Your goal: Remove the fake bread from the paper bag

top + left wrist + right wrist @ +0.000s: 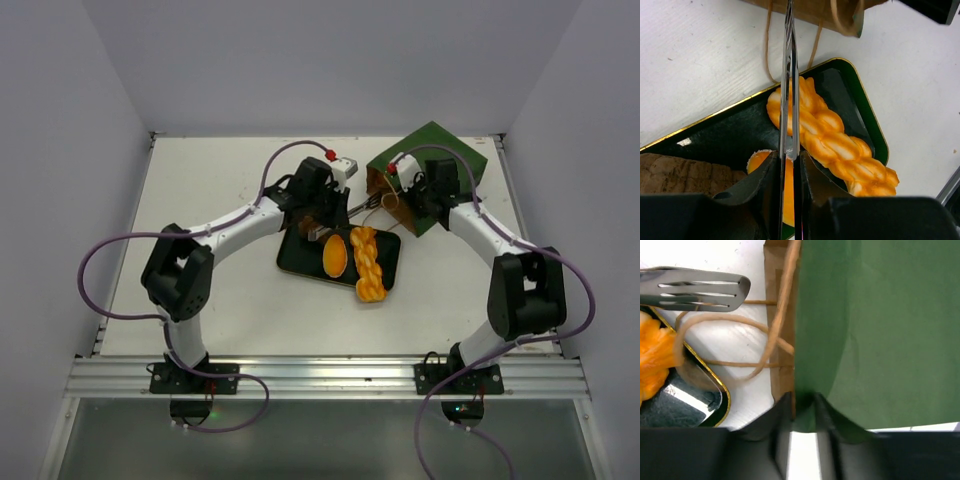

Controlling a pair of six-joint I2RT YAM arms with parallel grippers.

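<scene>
The green paper bag [440, 160] is lying on its side on the tabletop [200, 180], its mouth facing the black tray [295, 258] just beside it. The right tool [802, 415] is pinching the edge of the bag's green wall between its closed fingers. The left tool [790, 165] is clamping a slotted metal utensil [695, 287], whose tip is reaching toward the bag's mouth, above the string handles [725, 320] that are trailing onto the tabletop. An orange braided loaf [368, 262] is lying on the tray, one end hanging over the near rim, with an orange oval roll [335, 255] beside it. A rough brown piece [675, 172] is showing at the lower left of the left wrist view.
</scene>
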